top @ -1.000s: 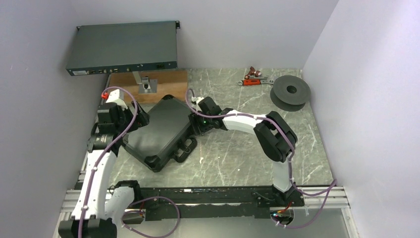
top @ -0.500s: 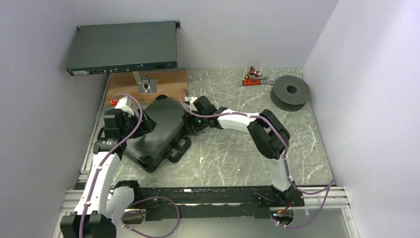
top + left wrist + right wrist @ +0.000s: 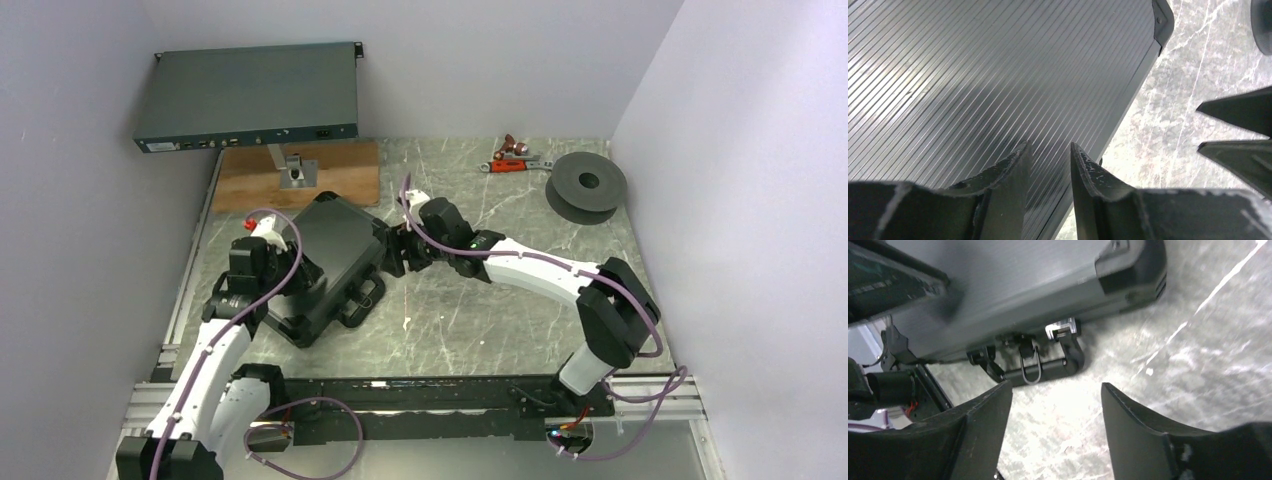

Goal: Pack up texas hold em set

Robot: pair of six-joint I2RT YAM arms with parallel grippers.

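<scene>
The black briefcase (image 3: 335, 250) of the texas hold em set lies closed on the table, left of centre, its handle (image 3: 362, 298) toward the front right. My left gripper (image 3: 297, 277) hovers low over the ribbed lid (image 3: 973, 75); its jaws stand a narrow gap apart with nothing between them (image 3: 1050, 150). My right gripper (image 3: 397, 255) is open beside the case's right side, above bare table (image 3: 1055, 390), facing the handle (image 3: 1040, 369) and a latch (image 3: 1064, 331). No chips, cards or buttons are in view.
A grey rack unit (image 3: 250, 95) stands at the back left above a wooden board (image 3: 330, 165) with a small metal stand (image 3: 295, 172). A dark round spool (image 3: 587, 185) and a red-handled tool (image 3: 512, 160) lie at the back right.
My left gripper has come nearer and rightward over the lid, and its jaws have narrowed. The right arm's elbow has swung right while its gripper stays by the case, which shifted slightly.
</scene>
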